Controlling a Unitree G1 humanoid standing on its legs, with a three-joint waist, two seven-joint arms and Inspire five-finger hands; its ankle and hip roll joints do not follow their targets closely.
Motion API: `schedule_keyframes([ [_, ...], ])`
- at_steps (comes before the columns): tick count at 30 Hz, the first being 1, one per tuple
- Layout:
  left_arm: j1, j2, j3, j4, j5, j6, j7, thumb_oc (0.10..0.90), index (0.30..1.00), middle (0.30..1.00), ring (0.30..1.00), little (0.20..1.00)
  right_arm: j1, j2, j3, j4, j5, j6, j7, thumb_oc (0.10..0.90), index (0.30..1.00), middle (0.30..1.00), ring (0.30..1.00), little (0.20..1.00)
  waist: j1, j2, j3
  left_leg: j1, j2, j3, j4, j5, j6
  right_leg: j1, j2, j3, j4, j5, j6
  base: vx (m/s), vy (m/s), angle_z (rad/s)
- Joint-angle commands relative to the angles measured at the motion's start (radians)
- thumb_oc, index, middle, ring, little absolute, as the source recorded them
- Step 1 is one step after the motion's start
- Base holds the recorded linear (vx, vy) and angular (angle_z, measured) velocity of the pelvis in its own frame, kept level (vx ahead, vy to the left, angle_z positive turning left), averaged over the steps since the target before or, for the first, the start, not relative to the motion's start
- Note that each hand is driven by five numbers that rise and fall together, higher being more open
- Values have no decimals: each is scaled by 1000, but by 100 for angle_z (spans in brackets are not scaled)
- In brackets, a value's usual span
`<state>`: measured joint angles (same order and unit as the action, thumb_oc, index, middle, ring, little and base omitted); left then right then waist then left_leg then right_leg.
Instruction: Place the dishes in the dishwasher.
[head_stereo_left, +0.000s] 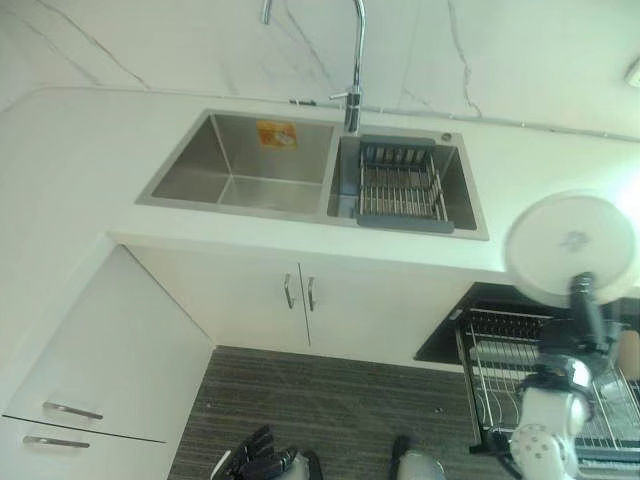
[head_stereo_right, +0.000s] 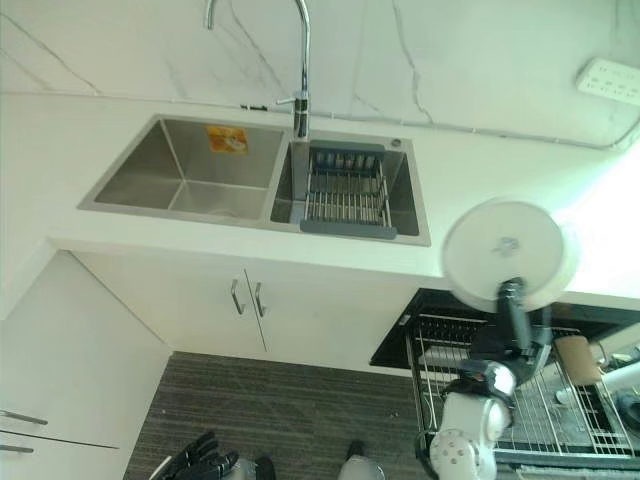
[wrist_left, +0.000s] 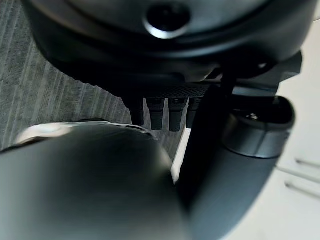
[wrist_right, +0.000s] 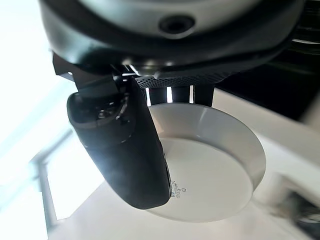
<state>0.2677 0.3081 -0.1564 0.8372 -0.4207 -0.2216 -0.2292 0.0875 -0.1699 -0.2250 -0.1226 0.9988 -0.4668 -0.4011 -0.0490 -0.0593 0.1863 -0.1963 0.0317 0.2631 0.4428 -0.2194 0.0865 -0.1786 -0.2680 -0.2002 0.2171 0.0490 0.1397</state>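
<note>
gripping a white plate (head_stereo_right: 507, 253), the right hand (head_stereo_right: 513, 318) has its thumb (wrist_right: 131, 152) across the underside and its fingers (wrist_right: 170, 94) behind the rim — plate upright, underside toward the camera, raised above the open dishwasher rack (head_stereo_right: 520, 400). a small grey mark sits at the plate's middle, too small to read. the left hand (head_stereo_left: 256, 455) hangs low over the striped floor (head_stereo_left: 330, 410), fingers relaxed and empty. behind, the double sink (head_stereo_left: 240, 165) carries an orange sticker (head_stereo_left: 276, 134), unreadable.

Head stereo pair looks down, sharing sink (head_stereo_left: 300, 165); wrist cams v. close along hands.
</note>
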Motion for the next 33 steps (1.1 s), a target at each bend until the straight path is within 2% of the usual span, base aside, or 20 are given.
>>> schedule_keyframes([
  [1,-26,39,-41,-55,110,-57,-14,800,900,900,900,900,-217,-117,-29,-138,-67,-141,218,400,300,300,300,300,49,29,39,118,38,-61,-143,-36,-80,-11,-70,-69,83,-21,67,-206,89,-75],
  [3,-37,45,-30,-22,97,-75,-5,800,900,900,900,900,-214,-119,-20,-148,-73,-146,217,400,300,300,300,300,46,36,46,112,42,-44,-143,-34,-68,14,-50,-81,83,-32,60,-179,26,-81],
  [5,-67,47,-5,-8,49,-68,-3,800,900,900,900,900,-198,-123,-3,-149,-58,-153,258,400,300,300,300,300,43,46,47,108,66,-14,-143,-25,-68,57,-33,-92,83,-46,42,-161,-53,-59],
  [7,-83,36,-14,-11,54,-72,15,800,900,900,900,900,-176,-111,-3,-165,-64,-165,277,400,300,300,300,300,44,43,38,105,75,-8,-143,-21,-72,82,-51,-94,83,-38,39,-91,-193,-55],
  [8,-85,30,-12,-10,59,-77,22,800,900,900,900,900,-172,-103,-6,-172,-59,-162,287,400,300,300,300,300,52,42,31,108,84,3,-143,-21,-77,100,-68,-116,83,-36,43,-87,-267,-47],
  [9,-85,27,-14,-14,56,-78,32,800,900,900,900,900,-176,-101,-6,-172,-57,-156,297,400,300,300,300,300,59,43,25,112,97,17,-143,-17,-84,112,-72,-135,83,-56,43,-82,-331,-40],
  [10,-88,27,-19,-24,68,-72,44,800,900,900,900,900,-181,-99,3,-170,-109,-176,272,400,300,300,300,300,66,42,20,119,107,22,-143,-20,-91,115,-83,-152,83,-48,47,-73,-350,-59],
  [11,-90,28,-22,-24,83,-68,56,800,900,900,900,900,-181,-99,6,-173,-122,-186,264,400,300,300,300,300,67,43,17,124,118,27,-143,-16,-97,117,-79,-161,83,-75,46,-61,-381,-84],
  [13,-91,26,-21,-18,94,-50,73,800,900,900,900,900,-182,-105,13,-179,-130,-177,254,400,300,300,300,300,65,47,7,134,141,29,-143,-8,-116,116,-60,-164,83,-119,36,-40,-323,-80],
  [17,-70,-2,-8,-9,117,-68,138,800,900,900,900,900,-187,-125,41,-184,-138,-134,245,400,300,300,300,300,56,45,-15,144,186,43,-143,18,-151,113,-14,-157,83,-175,17,-24,-312,-20],
  [24,-54,-58,-7,14,174,-71,186,800,900,900,900,900,-180,-151,81,-185,-230,-107,248,400,300,300,300,300,36,47,-26,133,263,54,-143,72,-199,111,58,-160,83,-219,-42,-68,-296,-11],
  [25,-55,-62,-7,24,172,-69,192,800,900,900,900,900,-184,-158,87,-181,-238,-89,251,400,300,300,300,300,34,48,-28,131,272,56,-143,78,-205,110,68,-160,83,-225,-49,-30,-321,-21],
  [26,-57,-68,10,56,135,-60,193,800,900,900,900,900,-182,-177,96,-171,-260,-37,253,400,300,300,300,300,31,52,-30,130,286,59,-143,94,-218,106,87,-155,83,-233,-64,-9,-306,-20],
  [28,-52,-78,39,82,119,-60,184,800,900,900,900,900,-171,-188,93,-160,-244,7,274,400,300,300,300,300,31,54,-28,139,277,58,-143,121,-221,104,97,-144,83,-236,-72,30,-189,-14],
  [30,-44,-85,51,98,107,-62,174,800,900,900,900,900,-170,-193,99,-139,-206,38,294,400,300,300,300,300,45,56,-24,140,234,13,-143,151,-216,104,105,-119,83,-238,-77,71,-64,-16],
  [31,-21,-98,61,107,93,-83,179,800,900,900,900,900,-174,-182,125,-117,-203,62,354,400,300,300,300,300,75,56,-17,118,147,-91,-143,121,-188,100,116,-66,83,-234,-76,75,3,-32],
  [32,-11,-105,65,107,77,-86,182,800,900,900,900,900,-180,-175,141,-113,-207,66,374,400,300,300,300,300,85,58,-19,100,129,-117,-143,107,-179,92,119,-51,83,-229,-75,134,93,-78],
  [33,-2,-111,79,121,64,-91,175,800,900,900,900,900,-189,-153,175,-104,-249,68,370,400,300,300,300,300,95,73,-15,55,146,-107,-143,100,-184,97,122,-54,83,-232,-71,127,136,-105],
])
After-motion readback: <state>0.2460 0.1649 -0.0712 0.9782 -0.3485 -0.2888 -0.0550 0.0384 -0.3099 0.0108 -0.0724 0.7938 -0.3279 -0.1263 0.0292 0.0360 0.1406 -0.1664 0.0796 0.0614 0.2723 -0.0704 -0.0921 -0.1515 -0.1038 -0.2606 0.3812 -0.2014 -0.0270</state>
